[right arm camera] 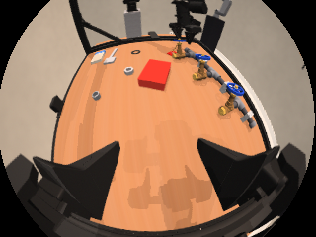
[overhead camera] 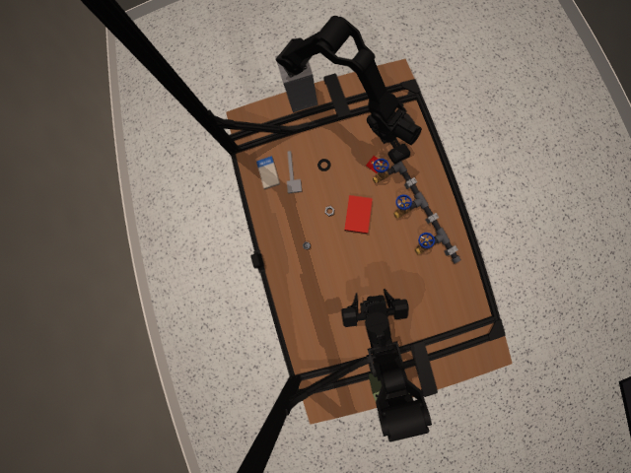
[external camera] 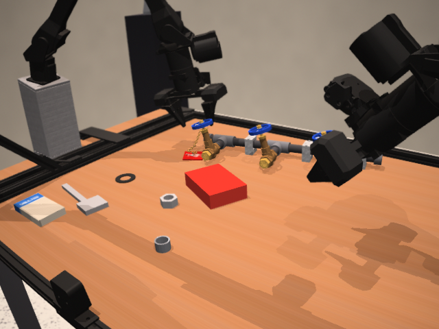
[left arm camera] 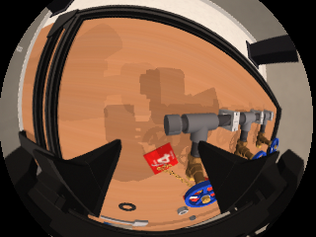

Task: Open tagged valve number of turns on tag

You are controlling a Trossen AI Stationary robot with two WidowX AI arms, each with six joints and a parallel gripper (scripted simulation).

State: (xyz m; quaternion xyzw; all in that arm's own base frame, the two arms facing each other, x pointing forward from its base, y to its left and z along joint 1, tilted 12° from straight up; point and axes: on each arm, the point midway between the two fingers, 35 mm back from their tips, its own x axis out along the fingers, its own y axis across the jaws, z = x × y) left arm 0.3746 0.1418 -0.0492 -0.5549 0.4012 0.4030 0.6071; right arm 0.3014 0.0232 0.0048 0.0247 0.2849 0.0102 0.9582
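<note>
Three brass valves with blue handwheels stand on a grey pipe (overhead camera: 425,206) along one side of the table. The valve at the end (overhead camera: 381,165) (external camera: 202,124) carries a red tag (external camera: 192,155) (left arm camera: 161,158) on a chain. My left gripper (external camera: 195,118) (overhead camera: 393,153) is open, tilted, right at this handwheel, one finger just over its far rim. In the left wrist view (left arm camera: 160,146) the handwheel (left arm camera: 199,196) sits low, near one finger. My right gripper (overhead camera: 374,300) (external camera: 333,162) (right arm camera: 159,144) is open and empty, in the air at the other end of the table.
The other two valves (external camera: 259,129) (external camera: 320,134) stand further along the pipe. A red block (external camera: 215,184), hex nut (external camera: 169,200), black washer (external camera: 125,175), grey ring (external camera: 162,243), T-shaped grey piece (external camera: 86,199) and small box (external camera: 38,208) lie on the table. Black rails frame it.
</note>
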